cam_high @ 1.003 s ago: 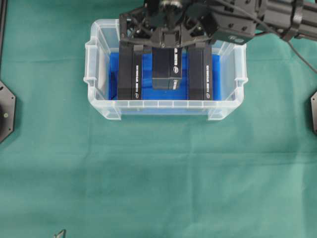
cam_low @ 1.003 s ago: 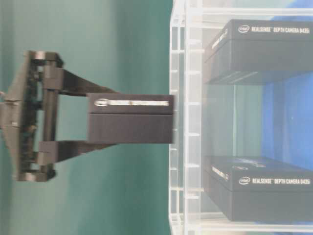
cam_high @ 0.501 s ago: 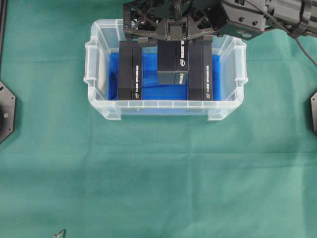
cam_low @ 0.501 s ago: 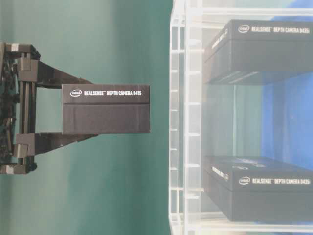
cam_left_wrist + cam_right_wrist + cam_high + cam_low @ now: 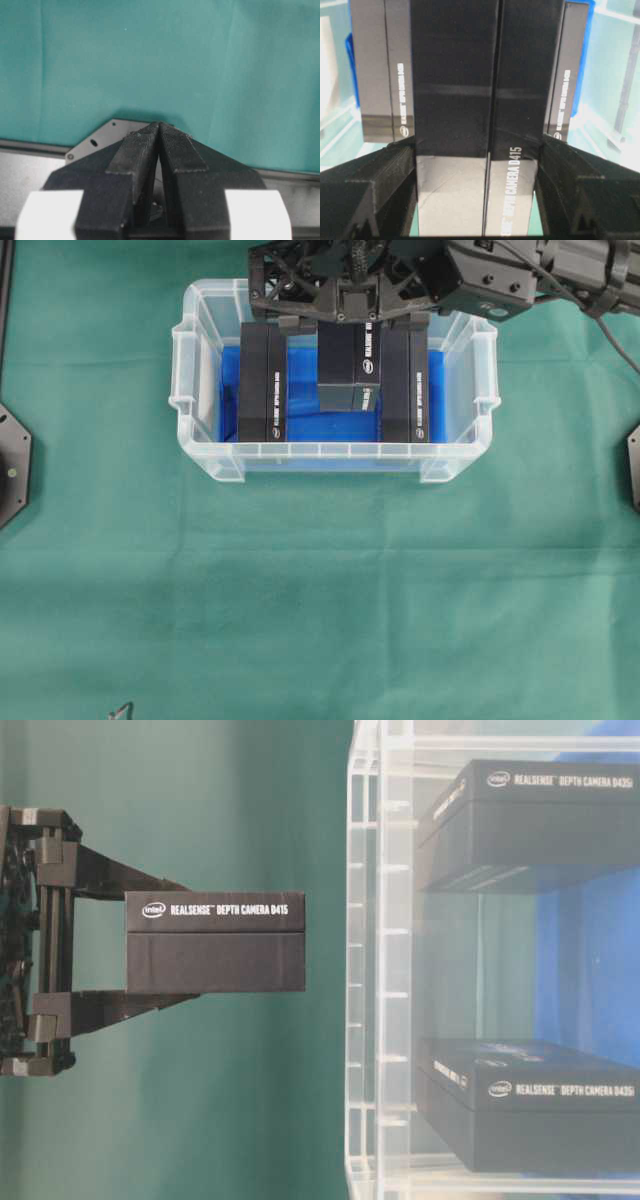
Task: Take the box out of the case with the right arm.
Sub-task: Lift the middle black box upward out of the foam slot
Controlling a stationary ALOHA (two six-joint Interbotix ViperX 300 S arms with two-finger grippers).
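While the overhead view looks straight down, the clear, ribbed-rim plastic case (image 5: pixel 335 380) sits toward twelve o'clock on the green cloth-covered table (image 5: pixel 320 580), its floor lined in bright blue. Two long black cardboard boxes (image 5: pixel 262 380) stand inside at nine and three o'clock of the middle slot. Over that slot the all-black lattice-framed right gripper (image 5: pixel 345 320) holds the third black cardboard box (image 5: pixel 345 370), which looks larger than its neighbours, as a thing nearer the camera would.

From the table-level view, which is turned on its side, the held box (image 5: pixel 215 942) hangs wholly clear of the case rim (image 5: pixel 365 960), with bare green backdrop between them. The right gripper's two fingers (image 5: pixel 120 875) press its opposite faces, spread about the width of the box.

Looking from the left wrist, the left gripper (image 5: pixel 159 131) shows its black fingers drawn together at the tips, holding nothing, over plain green cloth.

Seen from the right wrist, the box (image 5: pixel 480 125) fills the frame between the two dark fingers, the other boxes flanking it below.

By my reading, the lift is done and the carry is next: the box should travel toward six o'clock past the near wall, then descend to open cloth before release, with the grip kept firm.
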